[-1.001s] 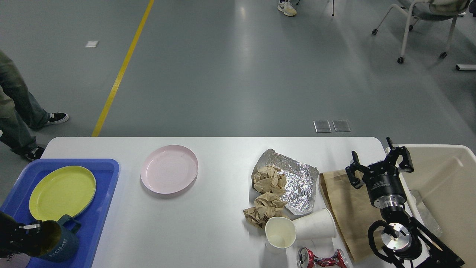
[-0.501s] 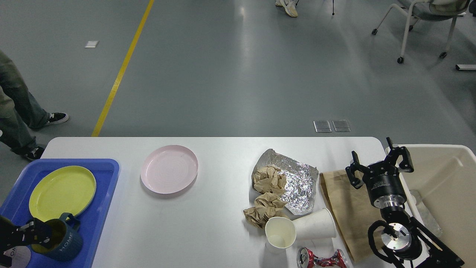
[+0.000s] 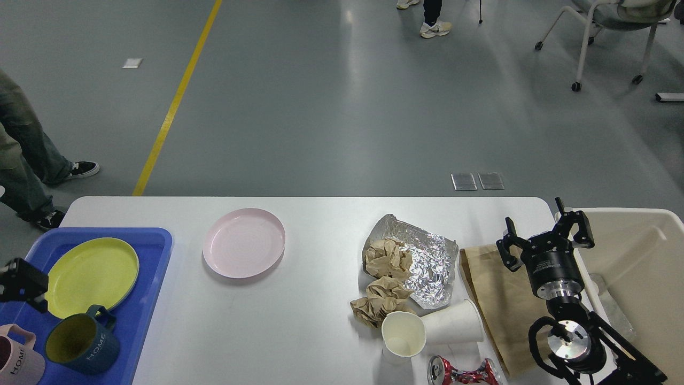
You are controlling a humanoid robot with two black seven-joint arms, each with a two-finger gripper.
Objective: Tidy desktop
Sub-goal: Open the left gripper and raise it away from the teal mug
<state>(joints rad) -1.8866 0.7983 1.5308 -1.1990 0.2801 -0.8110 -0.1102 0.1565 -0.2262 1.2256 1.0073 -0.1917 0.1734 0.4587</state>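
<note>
Your left hand [image 3: 21, 283], fingers unreadable, has let go of the blue mug [image 3: 80, 347], now standing in the tray [image 3: 155, 251] lower left. Right hand [image 3: 545, 238] spread, idle. Worktop [image 3: 320, 321], frame's lower half, still littered.

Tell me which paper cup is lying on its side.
The right-hand paper cup, toppled beside the brown bag. The other cup stands upright, mouth up.
</note>
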